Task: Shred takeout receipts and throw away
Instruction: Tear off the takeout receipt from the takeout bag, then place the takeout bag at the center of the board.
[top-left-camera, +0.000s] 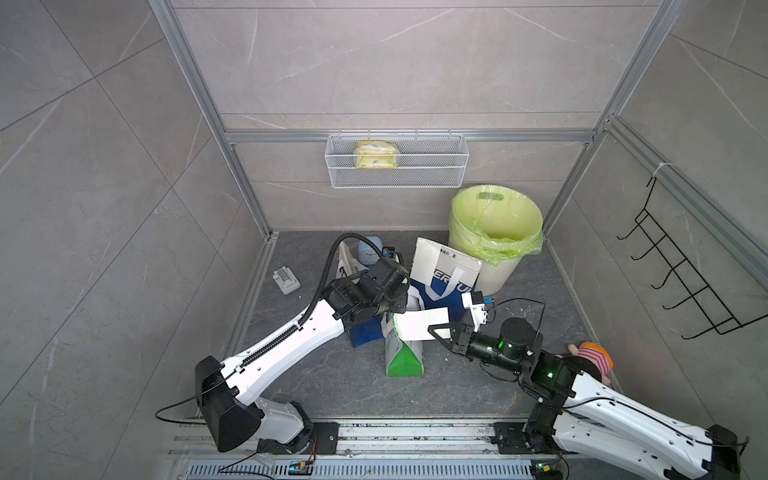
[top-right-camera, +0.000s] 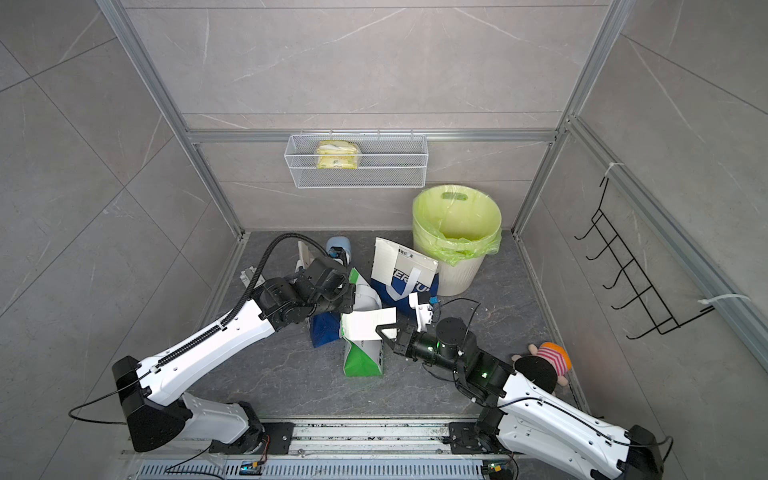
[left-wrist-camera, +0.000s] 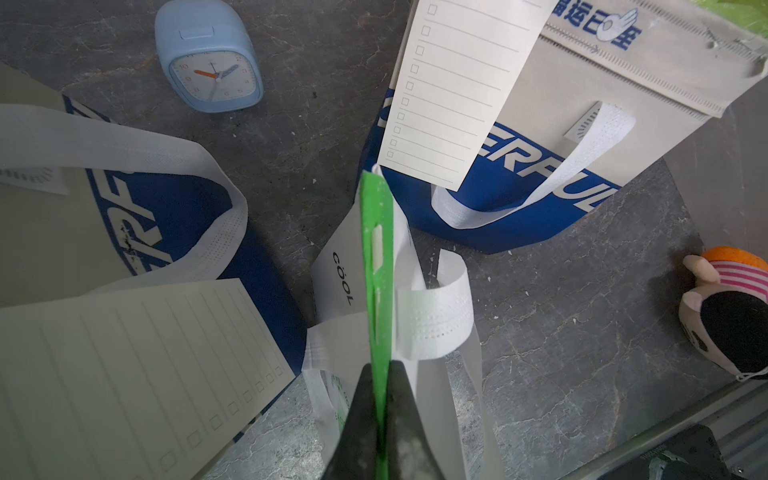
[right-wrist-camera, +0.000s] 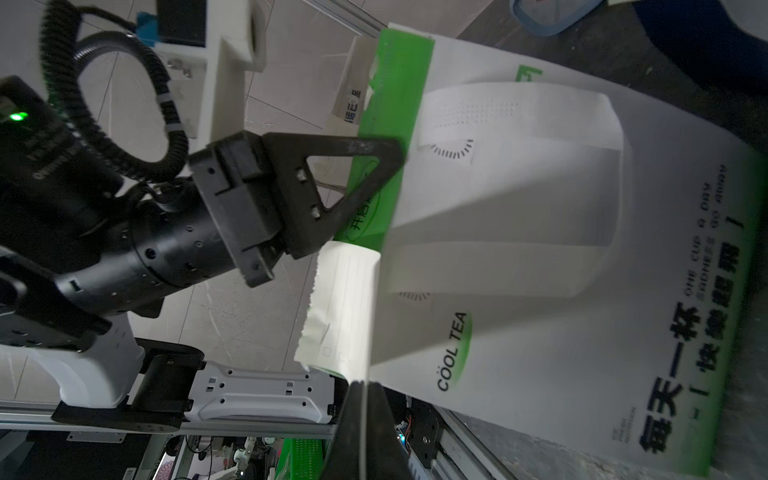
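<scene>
A green-and-white bag (top-left-camera: 405, 357) stands mid-floor, held up by its green top strip (left-wrist-camera: 376, 249), on which my left gripper (left-wrist-camera: 380, 368) is shut. A white takeout receipt (top-left-camera: 419, 322) with faint lines sticks out sideways from that bag's top; its free edge (right-wrist-camera: 340, 307) is ragged. My right gripper (right-wrist-camera: 363, 384) is shut on this receipt, the paper running thin between the jaws. Both top views show the two grippers facing each other across the bag top. Two more receipts hang on blue-and-white bags: one (left-wrist-camera: 453, 91) behind, one (left-wrist-camera: 124, 365) beside my left arm.
A bin (top-left-camera: 494, 232) lined with a pale green bag stands at the back right, behind the blue-and-white bag (top-left-camera: 444, 270). A blue clock (left-wrist-camera: 210, 54) lies at the back. A plush toy (top-left-camera: 590, 357) lies by my right arm. A wire basket (top-left-camera: 397, 166) hangs on the back wall.
</scene>
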